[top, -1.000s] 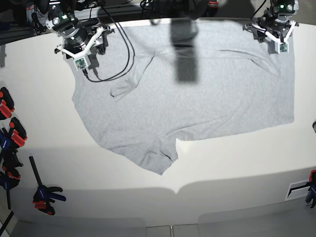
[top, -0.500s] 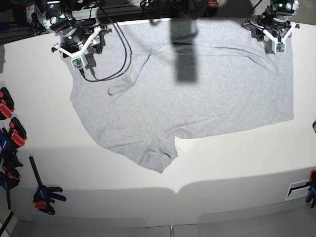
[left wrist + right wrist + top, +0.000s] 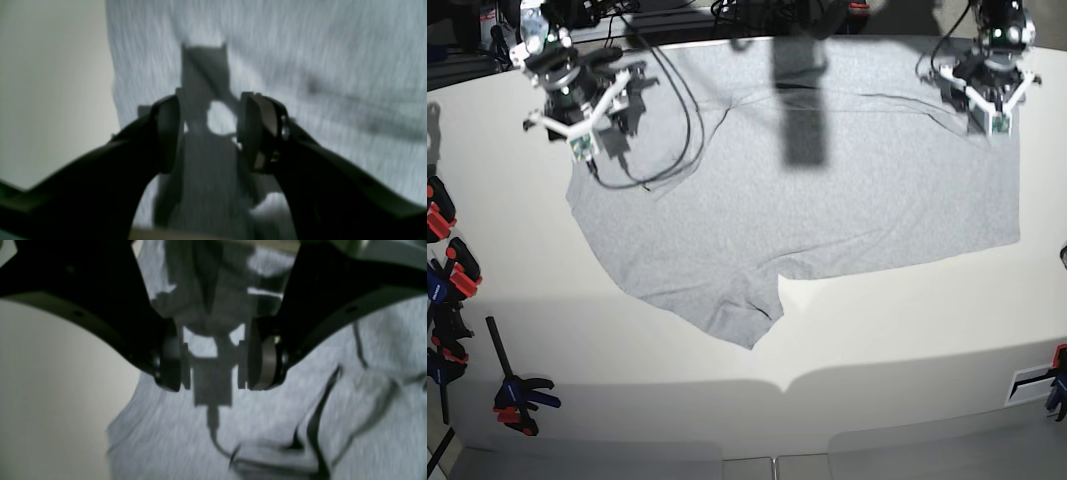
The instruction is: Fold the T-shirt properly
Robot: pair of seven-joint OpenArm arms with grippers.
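Two grippers over the T-shirt (image 3: 807,190), spread flat on the table (image 3: 517,260), long axis 9-to-3, one sleeve at 6. Right gripper (image 3: 579,148) at 10 has moved higher w/ fingers apart; left gripper (image 3: 997,118) at 2, fingers parted, nothing held.

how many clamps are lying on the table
5 that I can make out, all but one at the table's left edge: one orange-red clamp, another below it, a dark one further down, and one nearest the front. Others may be cropped.
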